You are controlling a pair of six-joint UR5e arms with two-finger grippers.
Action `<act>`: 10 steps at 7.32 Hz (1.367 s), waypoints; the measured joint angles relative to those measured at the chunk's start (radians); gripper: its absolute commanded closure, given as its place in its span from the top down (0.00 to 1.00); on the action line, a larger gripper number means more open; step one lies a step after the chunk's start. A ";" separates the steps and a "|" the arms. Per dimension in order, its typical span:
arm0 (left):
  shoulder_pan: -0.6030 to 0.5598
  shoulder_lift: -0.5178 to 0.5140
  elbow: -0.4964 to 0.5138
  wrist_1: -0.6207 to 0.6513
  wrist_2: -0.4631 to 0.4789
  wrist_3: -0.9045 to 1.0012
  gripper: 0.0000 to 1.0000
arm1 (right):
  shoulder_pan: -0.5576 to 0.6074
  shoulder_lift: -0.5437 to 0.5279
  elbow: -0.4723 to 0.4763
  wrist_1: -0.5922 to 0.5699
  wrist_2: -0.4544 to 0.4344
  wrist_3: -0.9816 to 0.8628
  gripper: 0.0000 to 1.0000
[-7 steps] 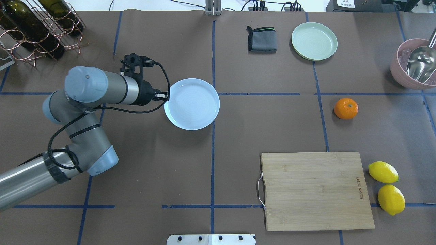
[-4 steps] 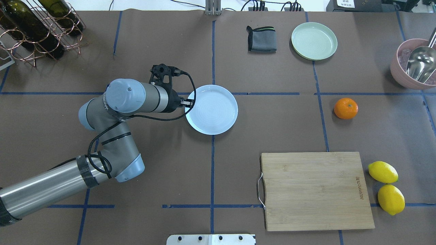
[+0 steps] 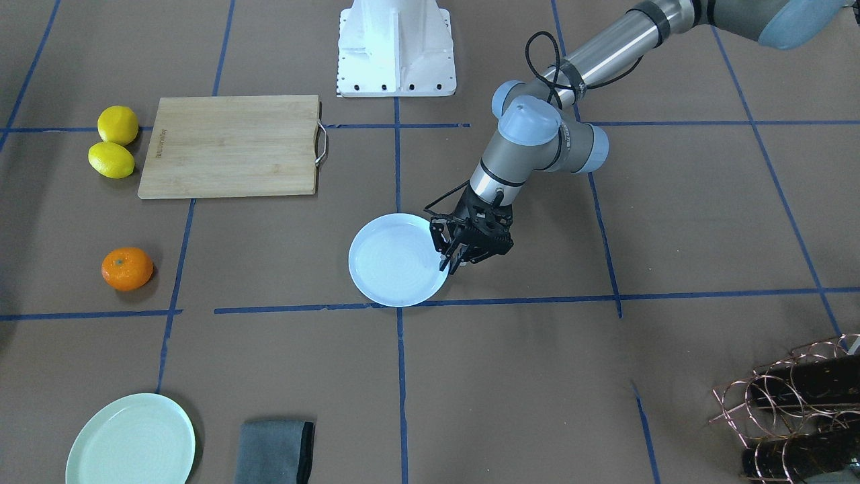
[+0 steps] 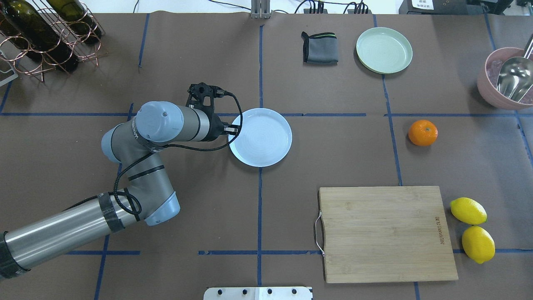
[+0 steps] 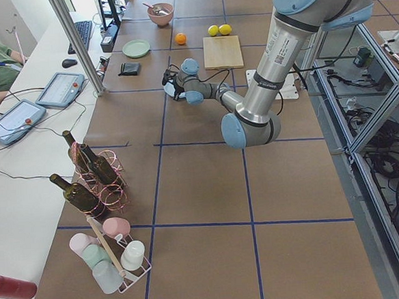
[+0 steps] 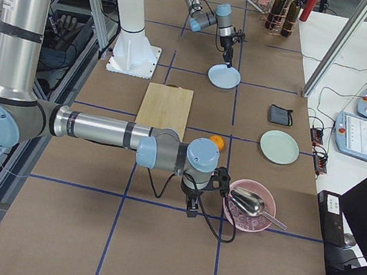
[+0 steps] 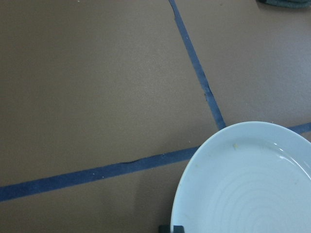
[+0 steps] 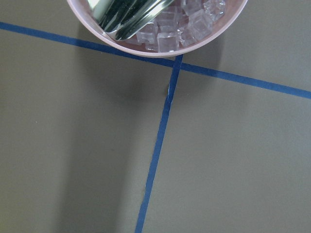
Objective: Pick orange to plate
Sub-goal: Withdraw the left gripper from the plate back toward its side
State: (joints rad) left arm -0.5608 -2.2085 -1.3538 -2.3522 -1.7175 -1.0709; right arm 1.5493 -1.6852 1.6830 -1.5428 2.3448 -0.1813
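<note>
Left gripper point(image 3: 449, 263) opening to release the rim of the plate point(image 3: 393, 265) mid-tabletop, orange point(image 3: 127, 269) lying well apart toward the tabletop's right end.

Hardly any writing can be read. The cutting board point(image 4: 387, 233) carries a short burnt-in brand mark point(image 4: 439, 230) along its right edge, with letters too small to make out. The left arm point(image 4: 166, 124) has a line of grey maker's lettering point(image 4: 132, 130) on its joint housing, also illegible. Beyond the table's far right corner, a white label point(image 4: 420, 3) with black print sits on a dark box, unreadable as well.
</note>
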 measured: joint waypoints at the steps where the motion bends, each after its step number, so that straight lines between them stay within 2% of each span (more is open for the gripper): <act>1: -0.010 0.003 -0.014 0.012 -0.015 0.016 1.00 | 0.000 0.002 0.008 0.001 -0.001 -0.003 1.00; 2: -0.035 0.012 -0.048 0.056 -0.054 0.055 1.00 | 0.000 0.005 0.020 0.012 0.003 -0.002 1.00; 3: -0.072 0.045 -0.130 0.136 -0.101 0.117 1.00 | 0.000 0.007 0.029 0.033 0.023 0.001 1.00; 5: -0.175 0.173 -0.376 0.331 -0.188 0.223 1.00 | -0.001 0.006 0.053 0.077 0.120 0.005 1.00; 6: -0.221 0.241 -0.460 0.418 -0.219 0.239 1.00 | -0.004 0.002 0.065 0.123 0.162 0.006 1.00; 7: -0.269 0.298 -0.501 0.468 -0.236 0.245 1.00 | -0.017 0.005 0.070 0.155 0.181 0.013 1.00; 9: -0.383 0.373 -0.517 0.517 -0.310 0.286 1.00 | -0.064 0.037 0.076 0.182 0.186 0.062 1.00; 10: -0.450 0.406 -0.514 0.532 -0.348 0.384 1.00 | -0.084 0.054 0.077 0.193 0.186 0.083 1.00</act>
State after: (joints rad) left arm -1.0111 -1.8024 -1.8678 -1.8199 -2.0654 -0.6869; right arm 1.4657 -1.6313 1.7597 -1.3498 2.5311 -0.0979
